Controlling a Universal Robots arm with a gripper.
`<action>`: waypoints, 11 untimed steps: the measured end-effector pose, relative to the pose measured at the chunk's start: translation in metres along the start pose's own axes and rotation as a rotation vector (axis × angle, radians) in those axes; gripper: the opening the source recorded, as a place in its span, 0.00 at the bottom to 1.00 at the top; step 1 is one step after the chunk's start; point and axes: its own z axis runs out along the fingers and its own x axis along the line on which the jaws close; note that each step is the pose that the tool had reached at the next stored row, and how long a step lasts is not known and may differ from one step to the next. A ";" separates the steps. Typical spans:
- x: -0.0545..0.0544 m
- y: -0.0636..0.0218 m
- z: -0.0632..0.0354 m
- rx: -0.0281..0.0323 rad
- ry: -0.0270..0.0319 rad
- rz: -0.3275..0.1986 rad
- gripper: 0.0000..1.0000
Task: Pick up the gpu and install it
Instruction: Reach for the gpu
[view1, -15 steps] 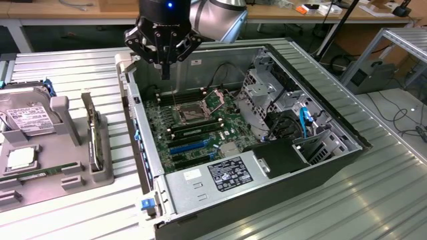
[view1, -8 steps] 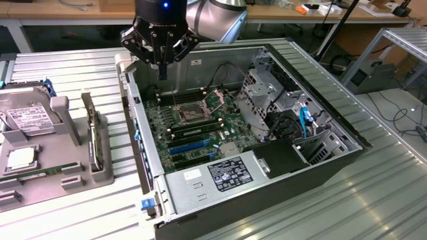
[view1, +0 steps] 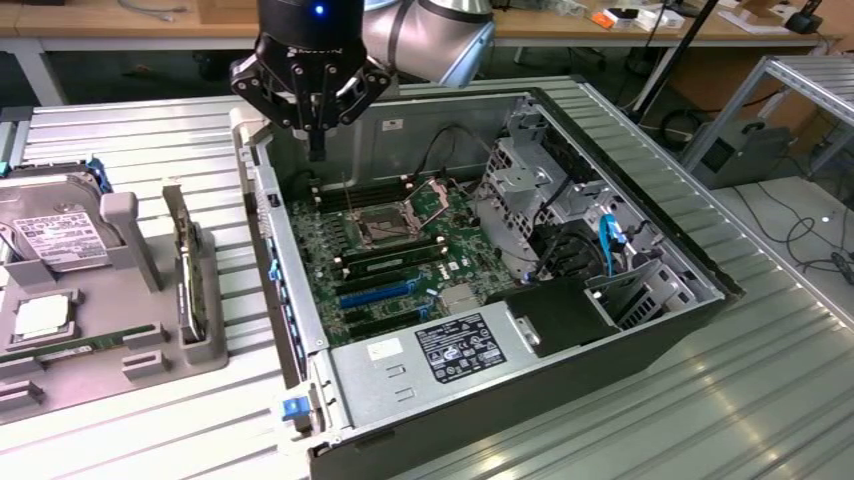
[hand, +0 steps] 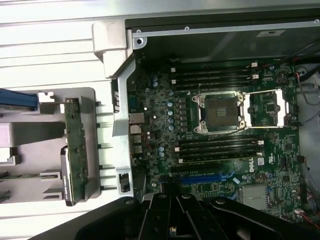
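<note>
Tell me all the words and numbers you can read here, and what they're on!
Motherboard: "DELL".
Label on the hard drive: print too small to read.
Black label on the power supply: print too small to read.
Inner case wall, white sticker: too small to read.

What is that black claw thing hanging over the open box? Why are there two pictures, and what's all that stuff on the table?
That is a robot arm. At its end are jaws, pinched shut and holding nothing, hanging above one corner of an open computer case. One picture comes from a camera standing off to the side. The other comes from a camera on the arm's wrist, looking down at the green motherboard inside the case. The case sits on a ribbed metal table. Beside it, at the exterior view's left, a grey holder keeps spare parts: a silver hard drive and the gpu, a thin card standing on its edge, untouched.
</note>
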 end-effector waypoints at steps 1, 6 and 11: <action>0.000 0.0000 0.0000 0.0000 0.0000 0.000 0.11; 0.003 -0.0002 -0.0001 0.0000 0.0000 0.000 0.11; 0.006 -0.0004 -0.0001 0.0000 0.0000 0.000 0.11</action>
